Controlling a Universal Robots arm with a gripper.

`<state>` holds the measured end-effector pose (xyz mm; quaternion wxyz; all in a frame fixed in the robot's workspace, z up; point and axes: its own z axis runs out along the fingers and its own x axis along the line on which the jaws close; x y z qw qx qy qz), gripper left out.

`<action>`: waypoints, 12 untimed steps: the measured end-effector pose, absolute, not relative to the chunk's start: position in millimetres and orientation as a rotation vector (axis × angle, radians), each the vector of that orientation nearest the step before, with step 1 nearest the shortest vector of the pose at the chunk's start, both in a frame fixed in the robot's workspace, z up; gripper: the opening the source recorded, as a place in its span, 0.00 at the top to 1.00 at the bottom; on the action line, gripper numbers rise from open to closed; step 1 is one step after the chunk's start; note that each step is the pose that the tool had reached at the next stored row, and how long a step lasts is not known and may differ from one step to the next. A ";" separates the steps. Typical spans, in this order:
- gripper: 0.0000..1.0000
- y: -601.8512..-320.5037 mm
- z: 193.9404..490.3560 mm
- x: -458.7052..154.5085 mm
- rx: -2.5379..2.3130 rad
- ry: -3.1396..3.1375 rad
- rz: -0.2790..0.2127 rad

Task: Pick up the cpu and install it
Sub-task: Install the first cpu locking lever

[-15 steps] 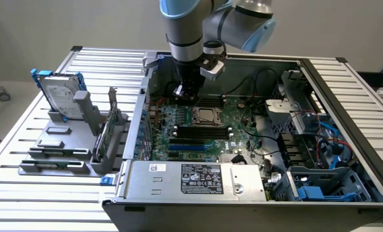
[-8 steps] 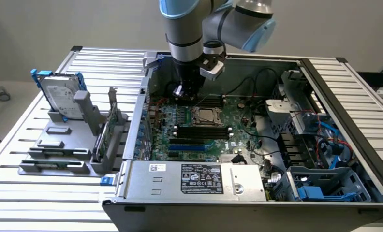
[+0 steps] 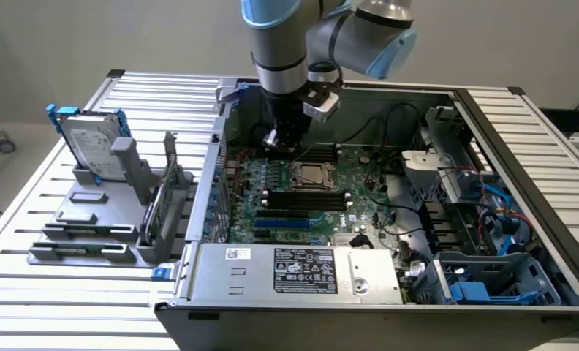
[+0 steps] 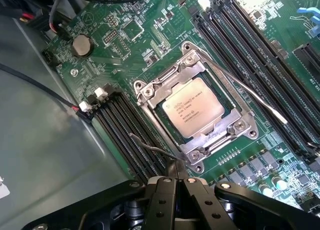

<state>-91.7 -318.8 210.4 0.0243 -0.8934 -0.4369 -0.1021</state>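
Note:
The cpu [image 4: 192,108], a flat square chip with a shiny silver top and printed text, lies inside the metal socket frame [image 4: 150,91] on the green motherboard. In the exterior view the cpu [image 3: 311,174] sits mid-board inside the open computer case. My gripper [image 4: 178,176] hovers above the board just beside the socket, its black fingers [image 4: 161,200] pressed together and shut on nothing. From outside, the gripper [image 3: 280,143] hangs over the board a little toward the exterior view's left and back of the cpu.
Black memory slots [image 4: 250,55] flank the socket on both sides. Thin socket levers [image 4: 245,87] stick out over the slots. A silver hard drive [image 3: 93,146] in a blue frame stands in a grey rack outside the case. The power supply [image 3: 300,272] and cables [image 3: 485,212] crowd the case.

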 end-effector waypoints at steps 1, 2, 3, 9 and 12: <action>0.89 -318.8 210.1 -91.3 -2.765 -1.352 -0.317; 0.89 -318.8 209.9 -90.7 -2.765 -1.353 -0.318; 0.89 -318.8 209.6 -90.0 -2.766 -1.353 -0.319; 0.89 -318.9 207.6 -86.5 -2.769 -1.356 -0.328; 0.89 -318.9 206.1 -84.8 -2.770 -1.357 -0.335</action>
